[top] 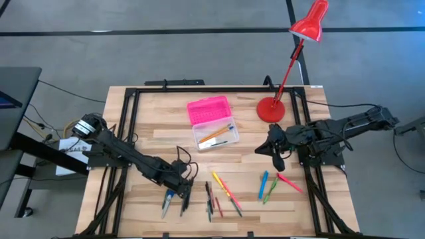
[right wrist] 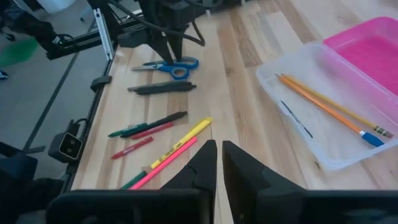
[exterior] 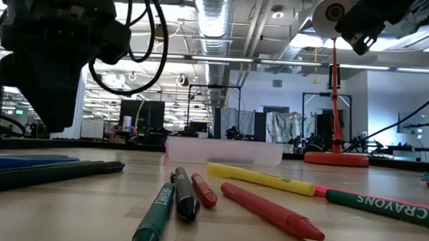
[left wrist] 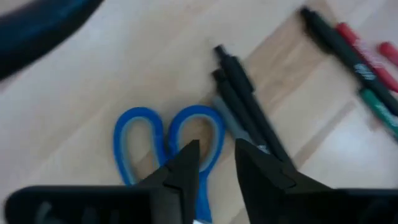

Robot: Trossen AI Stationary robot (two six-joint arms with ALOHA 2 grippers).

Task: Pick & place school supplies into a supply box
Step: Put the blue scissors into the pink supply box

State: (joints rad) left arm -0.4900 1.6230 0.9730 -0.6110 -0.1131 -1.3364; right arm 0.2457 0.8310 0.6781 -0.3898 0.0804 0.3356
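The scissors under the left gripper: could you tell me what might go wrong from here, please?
The left gripper, fingers apart, hovers over one handle loop of the scissors, so it may pinch only that loop and let them swing or slip. Two black pens lie right beside that loop, so a finger could nudge or catch one. The box lies some way off, so a loose hold could drop them in transit.

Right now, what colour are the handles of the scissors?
Blue. The scissors show it best in the left wrist view.
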